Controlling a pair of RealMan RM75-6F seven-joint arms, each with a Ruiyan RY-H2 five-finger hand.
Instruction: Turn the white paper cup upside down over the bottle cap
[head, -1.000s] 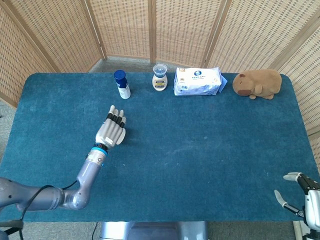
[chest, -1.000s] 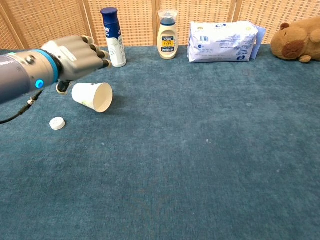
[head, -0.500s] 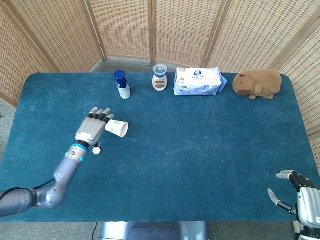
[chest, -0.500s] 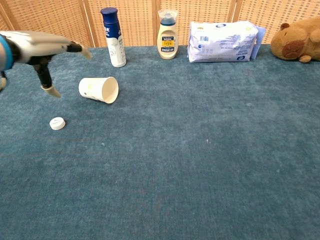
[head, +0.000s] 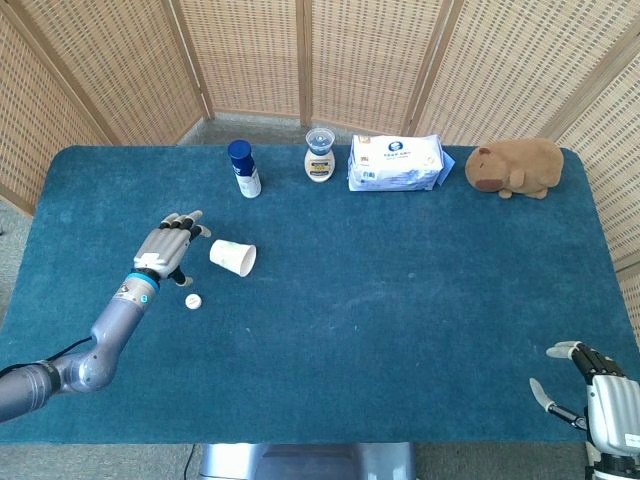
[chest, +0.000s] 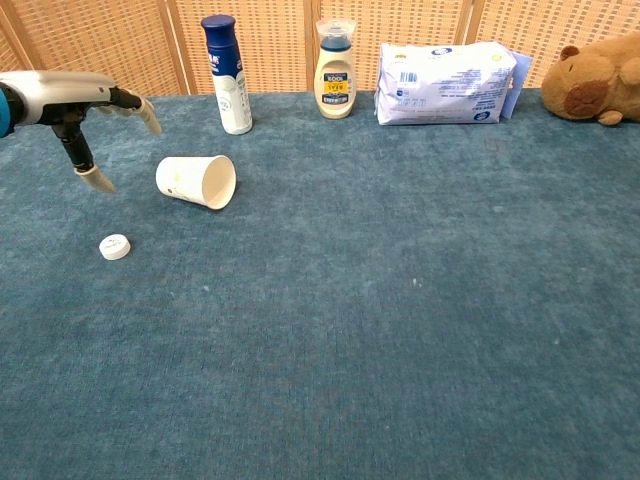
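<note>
While lying sideways, white paper cup (head: 233, 256) just beside left robot hand (head: 168, 247), seemingly empty, fingers spread

You have a white cup (chest: 196, 181) and a white cap (chest: 115, 246) on a deep blue surface (chest: 400, 320). Your grey left robot hand (head: 166, 248) has pale fingertips and a bright blue wrist band. At the back, you see a white bottle (chest: 226, 74) with a dark blue top, a cream bottle (chest: 335, 72), a white-and-blue pack (chest: 445, 82), a brown plush (chest: 597, 78) and tan woven screens (head: 360, 60).
</note>
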